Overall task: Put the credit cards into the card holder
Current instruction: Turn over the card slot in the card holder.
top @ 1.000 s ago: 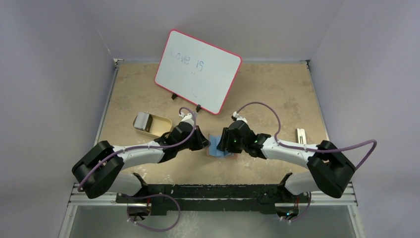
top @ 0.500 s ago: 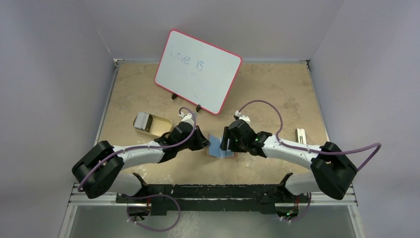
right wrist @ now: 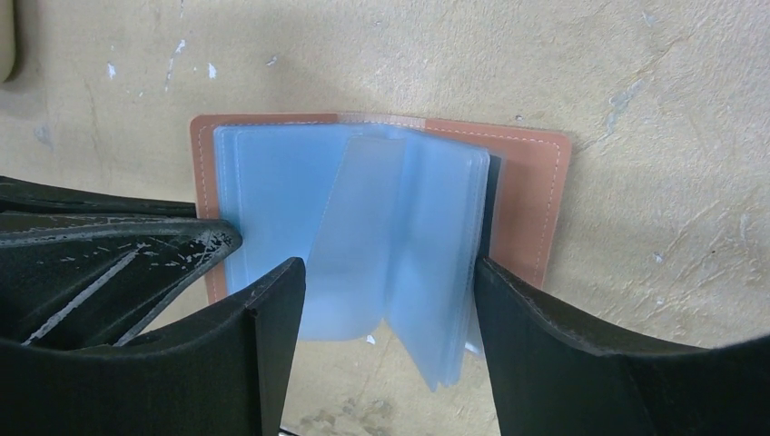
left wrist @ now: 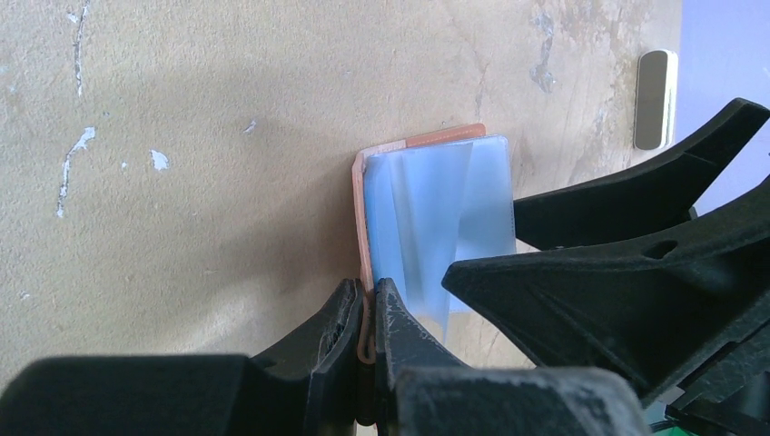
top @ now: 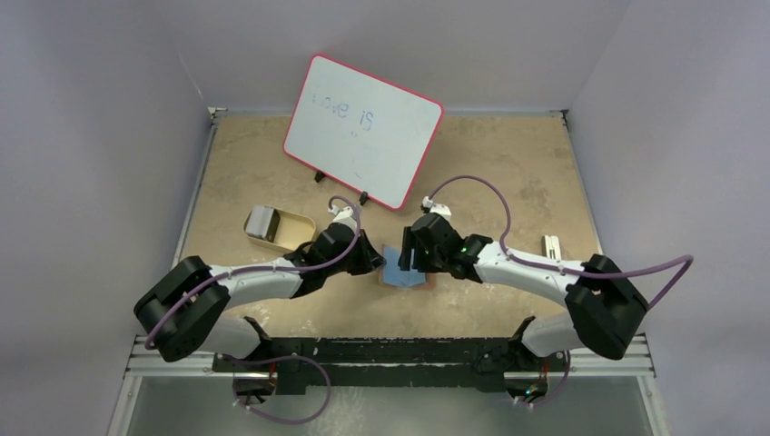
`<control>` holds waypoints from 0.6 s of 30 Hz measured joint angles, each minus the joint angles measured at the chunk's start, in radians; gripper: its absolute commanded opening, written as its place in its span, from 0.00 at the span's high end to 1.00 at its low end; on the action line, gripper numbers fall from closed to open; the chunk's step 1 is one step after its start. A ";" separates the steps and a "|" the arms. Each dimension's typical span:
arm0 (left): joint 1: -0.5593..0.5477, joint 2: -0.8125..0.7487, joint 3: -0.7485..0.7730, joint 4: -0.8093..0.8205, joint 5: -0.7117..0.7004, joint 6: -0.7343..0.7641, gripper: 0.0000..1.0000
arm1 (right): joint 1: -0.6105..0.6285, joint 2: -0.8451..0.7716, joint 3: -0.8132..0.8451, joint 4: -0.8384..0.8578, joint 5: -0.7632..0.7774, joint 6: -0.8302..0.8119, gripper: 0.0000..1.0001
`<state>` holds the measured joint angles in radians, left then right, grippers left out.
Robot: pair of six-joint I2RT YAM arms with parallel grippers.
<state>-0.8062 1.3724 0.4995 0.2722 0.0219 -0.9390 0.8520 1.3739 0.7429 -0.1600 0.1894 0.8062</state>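
From the near edge of the table (top: 508,182), both arms reach inward and meet at the middle. There the card holder (top: 406,276) lies open, brown cover down and pale blue plastic sleeves up.

The left gripper (left wrist: 368,313) comes in from the left, and its two fingers are pinched together on the edge of the holder's brown cover, pinning that side. The right gripper (right wrist: 386,291) hangs over the holder from the other side with its fingers spread wide. They straddle the blue sleeves, a few of which stand fanned up from the spine. Whether either finger actually presses a sleeve I can't quite tell from here.

A little farther back on the left sits a tan oval tray (top: 283,231), well apart from the holder. At its left end is what looks like the stack of grey credit cards (top: 261,221). Off to the right is a small pale block (top: 551,247). At the far side a red-rimmed whiteboard (top: 363,130) stands propped with faint writing on it.
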 measured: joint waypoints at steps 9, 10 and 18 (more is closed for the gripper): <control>0.000 0.002 0.000 0.003 0.000 0.000 1.00 | 0.028 0.043 0.039 -0.031 0.022 -0.003 0.30; 0.000 0.002 0.000 0.003 0.000 0.001 1.00 | 0.031 0.044 0.045 -0.038 0.029 -0.003 0.30; 0.000 0.002 -0.001 0.003 0.000 0.002 1.00 | 0.034 0.044 0.071 -0.086 0.061 -0.003 0.31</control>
<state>-0.8062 1.3743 0.4988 0.2749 0.0216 -0.9375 0.8856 1.4181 0.8143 -0.2459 0.2504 0.8032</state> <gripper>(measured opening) 0.056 0.703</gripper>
